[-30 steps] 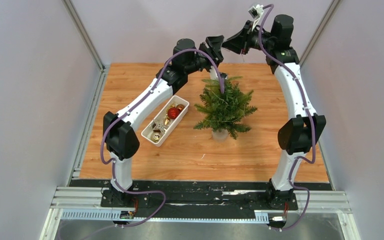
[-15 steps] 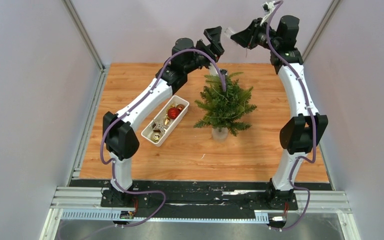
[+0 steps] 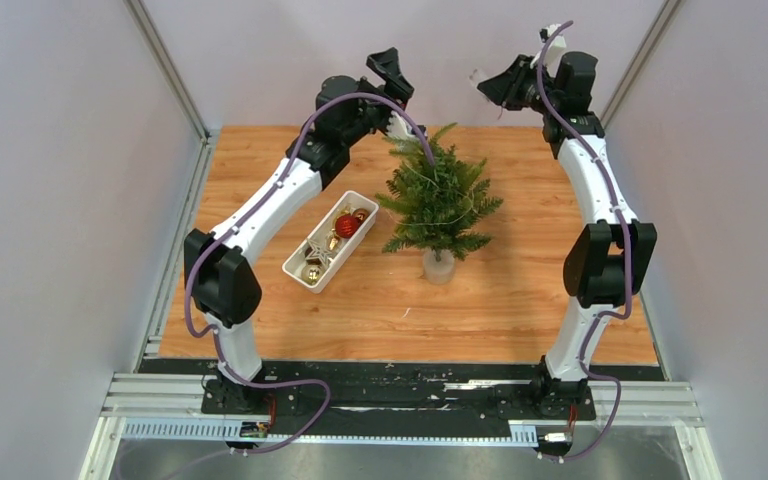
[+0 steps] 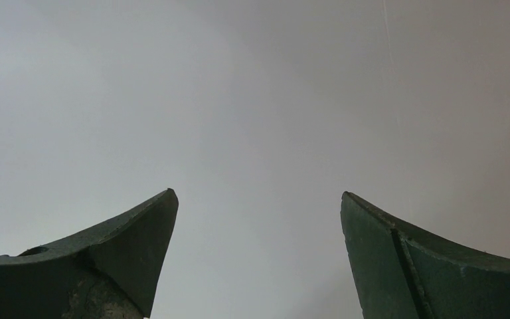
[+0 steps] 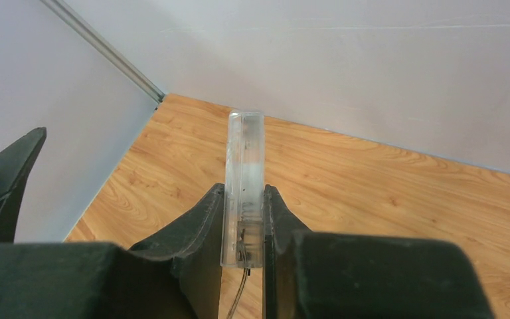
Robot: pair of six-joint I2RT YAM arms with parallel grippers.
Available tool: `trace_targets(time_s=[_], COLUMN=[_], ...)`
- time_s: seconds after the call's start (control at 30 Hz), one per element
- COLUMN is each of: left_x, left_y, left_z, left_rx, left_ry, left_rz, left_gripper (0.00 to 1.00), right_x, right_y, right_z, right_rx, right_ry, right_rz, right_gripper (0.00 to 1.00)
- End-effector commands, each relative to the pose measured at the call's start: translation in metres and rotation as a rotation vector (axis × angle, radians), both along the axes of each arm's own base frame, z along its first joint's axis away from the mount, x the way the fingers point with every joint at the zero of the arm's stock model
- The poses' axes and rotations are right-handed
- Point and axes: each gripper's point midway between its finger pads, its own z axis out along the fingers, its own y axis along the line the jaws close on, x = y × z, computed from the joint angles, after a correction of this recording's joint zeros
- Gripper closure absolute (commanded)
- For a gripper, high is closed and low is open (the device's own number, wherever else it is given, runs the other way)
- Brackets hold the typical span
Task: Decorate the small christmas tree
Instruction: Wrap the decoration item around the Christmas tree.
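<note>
small christmas tree [image 3: 438,200]: upright, frame centre, just right of white tray [image 3: 351,254] holding ornaments.
left gripper [image 4: 259,219]: top centre of overhead view, jaws wide apart, empty.
right gripper [image 5: 244,193]: upper right, jaws clamped on clear flat block [image 5: 244,153].

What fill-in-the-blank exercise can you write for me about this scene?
1. The left pincer is ____ and empty.
2. The right pincer is ____ on a clear plastic piece.
3. In the white tray, the largest ball is ____.
4. In the top view, the white tray lies ____ of the small christmas tree.
Missing words: open; shut; red; left.
</note>
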Motion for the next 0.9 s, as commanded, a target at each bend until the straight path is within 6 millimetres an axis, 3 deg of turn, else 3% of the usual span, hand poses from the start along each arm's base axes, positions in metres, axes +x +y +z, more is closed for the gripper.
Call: trace_targets(time_s=[0.0, 0.3, 0.6, 0.87], left_x=[-0.022, -0.033, -0.039, -0.024], left_y=[0.02, -0.025, -0.015, 0.03], left_z=[0.036, 0.066, 0.109, 0.12], left_rx=[-0.109, -0.137, -0.222, -0.362], left_ry=[-0.022, -0.062, -0.092, -0.019], left_rz=[0.006, -0.066, -0.048, 0.104], left_gripper=[0.0, 0.0, 0.0, 0.0], right_x=[-0.003, -0.015, -0.022, -0.028], right_y=[-0.001, 0.002, 0.001, 0.0], right_z=[0.028, 0.042, 0.05, 0.042], right_rx=[0.023, 0.019, 0.014, 0.007], right_ry=[-0.082, -0.116, -0.135, -0.118], right_rz=[-0.023, 0.0, 0.008, -0.002], right_gripper=[1.0, 1.0, 1.0, 1.0])
